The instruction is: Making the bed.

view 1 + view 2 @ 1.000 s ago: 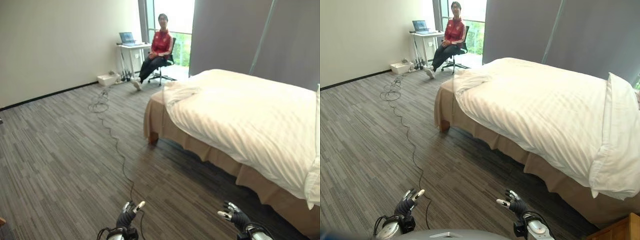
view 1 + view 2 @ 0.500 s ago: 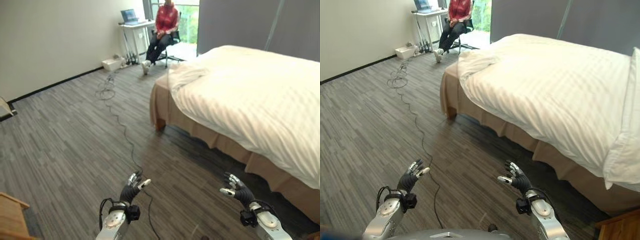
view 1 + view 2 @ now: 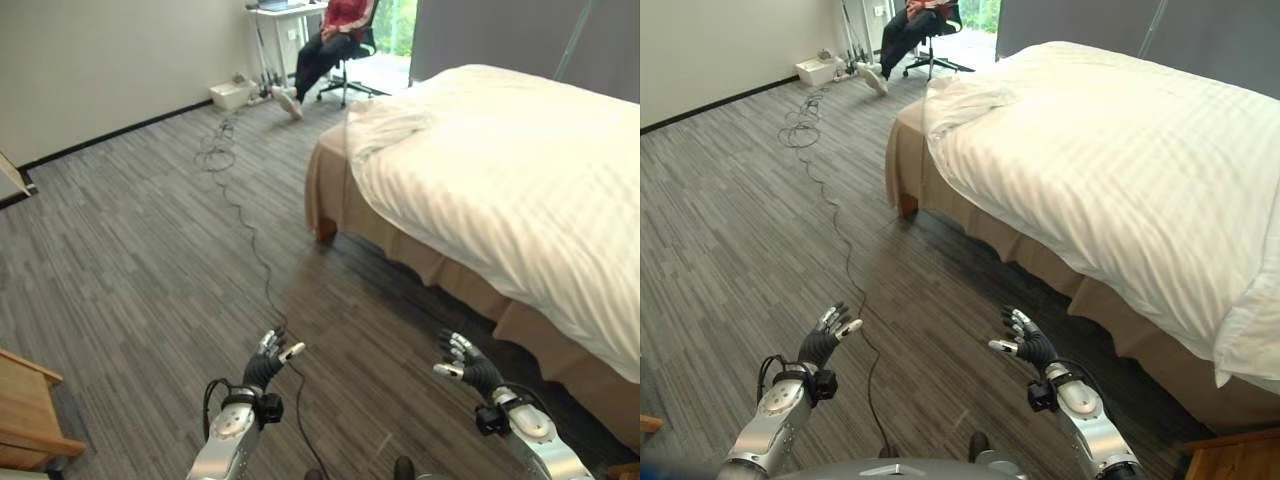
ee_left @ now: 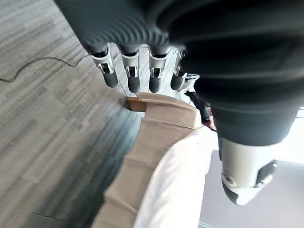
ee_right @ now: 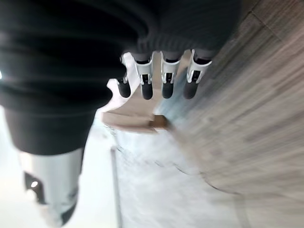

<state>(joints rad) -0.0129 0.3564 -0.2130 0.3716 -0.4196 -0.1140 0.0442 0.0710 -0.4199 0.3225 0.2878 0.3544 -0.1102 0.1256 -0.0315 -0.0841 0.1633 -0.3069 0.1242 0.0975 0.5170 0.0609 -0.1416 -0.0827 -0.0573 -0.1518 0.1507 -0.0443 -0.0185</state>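
Observation:
A bed (image 3: 520,190) stands ahead on the right under a cream-white striped duvet (image 3: 1120,170), with a tan bed skirt (image 3: 440,270) along its near side. The duvet is bunched and folded back at the far foot corner (image 3: 385,125). The duvet's folded-back end hangs over the near right edge. My left hand (image 3: 263,367) is low over the floor, fingers straight, holding nothing. My right hand (image 3: 466,366) is out level with it, a short way from the bed's side, also open and empty. The bed skirt (image 4: 156,142) and duvet (image 4: 183,190) show past the left hand's fingers (image 4: 134,76).
A person (image 3: 325,40) sits on an office chair by a white desk (image 3: 285,10) at the far wall. A black cable (image 3: 235,190) runs across the wood-look floor. A wooden piece of furniture (image 3: 25,410) is at my lower left, another corner (image 3: 1230,455) at lower right.
The camera has tilted down and come nearer the bed. Both arms have reached further into view, the hands still open and empty.

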